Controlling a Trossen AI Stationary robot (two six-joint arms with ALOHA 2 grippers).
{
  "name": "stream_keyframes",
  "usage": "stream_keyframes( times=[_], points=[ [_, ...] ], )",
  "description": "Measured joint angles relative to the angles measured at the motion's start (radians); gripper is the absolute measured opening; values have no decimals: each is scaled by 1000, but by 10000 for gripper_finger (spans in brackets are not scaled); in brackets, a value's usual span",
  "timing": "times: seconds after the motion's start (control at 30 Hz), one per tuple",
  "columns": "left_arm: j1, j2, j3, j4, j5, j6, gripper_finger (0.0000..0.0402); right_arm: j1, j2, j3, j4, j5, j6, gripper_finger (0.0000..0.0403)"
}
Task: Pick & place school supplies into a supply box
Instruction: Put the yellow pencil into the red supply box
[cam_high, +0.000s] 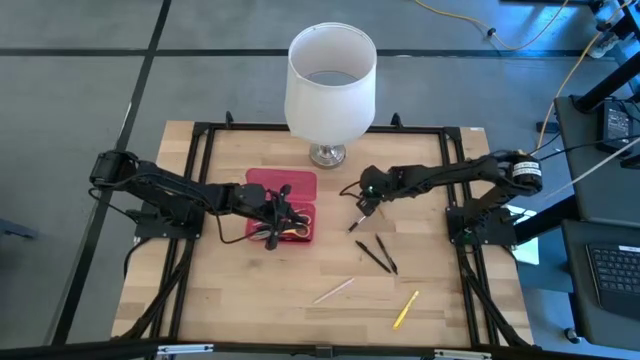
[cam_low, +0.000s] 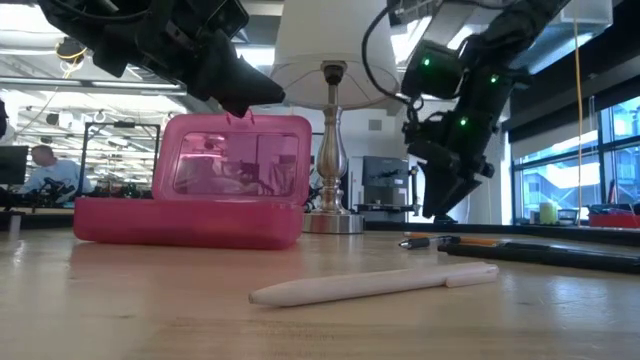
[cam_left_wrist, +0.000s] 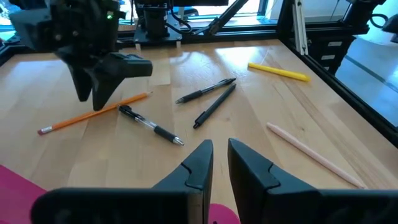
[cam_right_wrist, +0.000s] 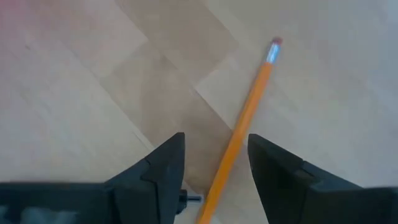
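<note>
The supply box (cam_high: 281, 186) lies open, a translucent red case, its raised lid (cam_low: 240, 160) on the far side and scissors in its tray (cam_high: 285, 232). My left gripper (cam_left_wrist: 217, 152) hangs over the tray, open by a narrow gap with nothing between its fingers. An orange pencil (cam_right_wrist: 249, 118) lies flat on the wood right of the box. My right gripper (cam_right_wrist: 214, 162) points steeply down just above it, open, one finger on either side of the pencil and clear of it. More school supplies lie loose on the table.
A clear-and-black pen (cam_left_wrist: 149, 124) lies beside the pencil. Two black pens (cam_high: 378, 256), a pale pen (cam_high: 332, 290) and a yellow one (cam_high: 405, 310) lie toward the near edge. A white-shaded lamp (cam_high: 330, 80) stands behind the box. Bare wood shows at near left.
</note>
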Motion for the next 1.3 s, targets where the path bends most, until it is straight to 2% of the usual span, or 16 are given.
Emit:
stream_keyframes(
  times=[0.27, 0.6, 1.0, 1.3],
  points=[
    [0, 0, 0, 0, 0, 0, 38, -72, 37, 0, 1, -26, -7, 179],
    [0, 0, 0, 0, 0, 0, 45, -75, 138, 8, -7, -67, -28, 178],
    [0, 0, 0, 0, 0, 0, 38, -79, 146, 16, -62, -161, -13, 102],
    [0, 0, 0, 0, 0, 0, 47, -75, 146, 23, -112, -205, -2, 92]
  ],
)
